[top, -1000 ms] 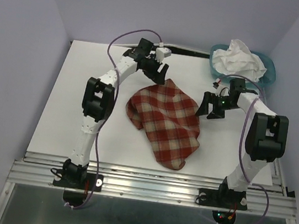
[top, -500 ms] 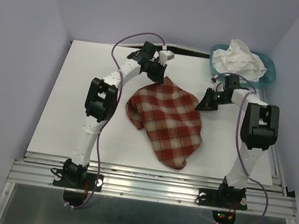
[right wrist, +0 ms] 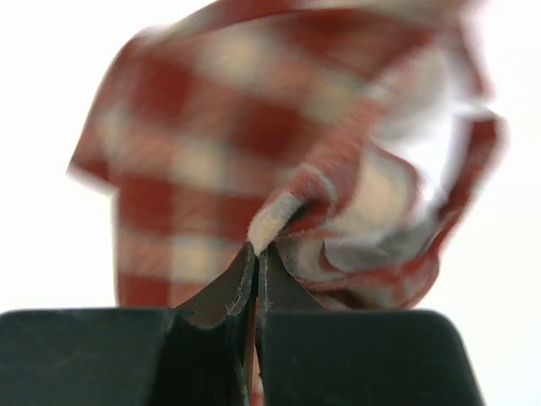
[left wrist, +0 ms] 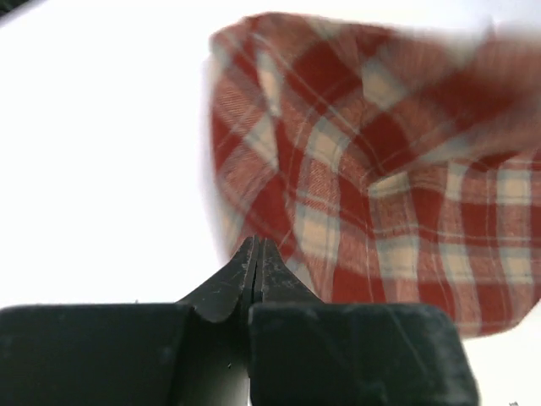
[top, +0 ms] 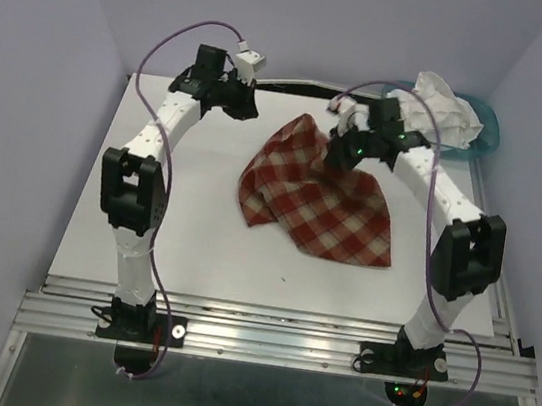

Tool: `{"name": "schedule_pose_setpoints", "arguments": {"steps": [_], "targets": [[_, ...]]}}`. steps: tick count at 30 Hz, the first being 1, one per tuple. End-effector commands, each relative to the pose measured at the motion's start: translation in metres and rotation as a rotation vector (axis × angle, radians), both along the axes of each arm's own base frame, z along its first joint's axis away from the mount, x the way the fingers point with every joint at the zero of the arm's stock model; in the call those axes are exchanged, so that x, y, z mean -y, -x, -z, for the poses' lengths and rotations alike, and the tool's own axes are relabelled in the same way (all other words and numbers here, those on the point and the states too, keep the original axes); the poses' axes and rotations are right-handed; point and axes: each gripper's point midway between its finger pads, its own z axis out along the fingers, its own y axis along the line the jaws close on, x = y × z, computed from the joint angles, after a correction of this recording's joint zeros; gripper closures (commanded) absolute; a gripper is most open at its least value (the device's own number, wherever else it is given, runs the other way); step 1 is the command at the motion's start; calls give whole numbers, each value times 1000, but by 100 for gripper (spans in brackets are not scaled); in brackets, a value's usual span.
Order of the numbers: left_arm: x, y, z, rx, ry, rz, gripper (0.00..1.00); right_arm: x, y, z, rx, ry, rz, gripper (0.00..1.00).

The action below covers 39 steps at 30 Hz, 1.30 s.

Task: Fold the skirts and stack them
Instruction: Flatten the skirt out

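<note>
One plaid skirt [top: 323, 208] lies on the table [top: 195, 243]; your right hand [right wrist: 256, 252] is clamped on its edge, your left hand [left wrist: 256, 247] pressed together, holding nothing.

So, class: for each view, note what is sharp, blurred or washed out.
Top external: sharp except for the moving right arm and gripper, evenly lit. Left wrist: the plaid skirt smears towards its top right, and the table is washed out white. Right wrist: the skirt is blurred except near the fingertips, its fingers crisp.

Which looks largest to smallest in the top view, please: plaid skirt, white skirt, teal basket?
1. plaid skirt, largest.
2. white skirt and teal basket: unranked, since the skirt hides most of the basket.
</note>
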Motion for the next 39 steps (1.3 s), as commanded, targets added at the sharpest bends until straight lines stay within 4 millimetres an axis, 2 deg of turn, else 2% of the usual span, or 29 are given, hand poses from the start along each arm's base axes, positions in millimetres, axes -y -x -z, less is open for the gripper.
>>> {"name": "schedule_pose_setpoints", "arguments": {"steps": [1,2,3,4,5,6,7,8,9,11,13,14,17,18,21,23,24,26,27,29,31,33,37,38,39], "targets": [[-28,30,-87,199,45,-7,91,-53,131,40,236,410,-475,99],[-33,34,-88,227,17,-2,90,-54,150,54,265,469,-525,99],[-38,41,-73,201,-11,-12,86,-69,179,56,330,492,-607,99],[-41,49,-80,224,-21,-12,85,-50,199,91,291,585,-654,99],[-45,55,-66,203,-47,-17,77,-46,211,102,288,614,-683,99],[-48,60,-61,192,-62,-18,75,-42,219,113,281,638,-709,99],[-49,64,-57,186,-75,-15,74,-28,233,135,263,698,-760,99],[-50,67,-51,172,-84,-13,72,-21,237,145,266,727,-781,99],[-50,72,-39,146,-94,-3,66,-14,238,152,275,748,-783,99],[-47,80,-22,110,-125,28,60,-7,234,161,308,796,-765,97],[-42,85,-13,107,-159,66,56,-6,228,158,320,812,-717,87],[-31,91,-10,112,-173,100,52,-11,223,153,332,805,-690,83],[-16,105,1,114,-235,184,48,-23,216,135,341,752,-608,75],[-6,116,7,99,-250,221,45,-21,214,133,328,744,-590,75],[-3,136,20,66,-263,266,44,-21,208,127,286,694,-521,78],[-7,145,19,69,-267,262,43,-22,205,123,248,633,-475,92],[-12,154,29,44,-278,261,43,-21,202,121,234,613,-448,98],[-16,163,23,71,-284,253,42,-19,194,112,205,543,-391,99],[-17,173,31,51,-291,257,42,-18,191,108,199,524,-374,99],[-10,178,26,82,-299,241,41,-20,190,99,189,476,-343,99],[-2,179,26,77,-281,210,29,-19,193,98,165,454,-335,99],[10,181,26,67,-250,214,29,-18,200,101,141,439,-341,99],[41,180,27,13,-163,201,28,-10,203,108,111,441,-319,99],[46,182,30,0,-157,201,25,-10,204,108,108,437,-317,99],[50,183,33,-12,-154,197,11,-10,204,108,106,433,-315,99]]}}
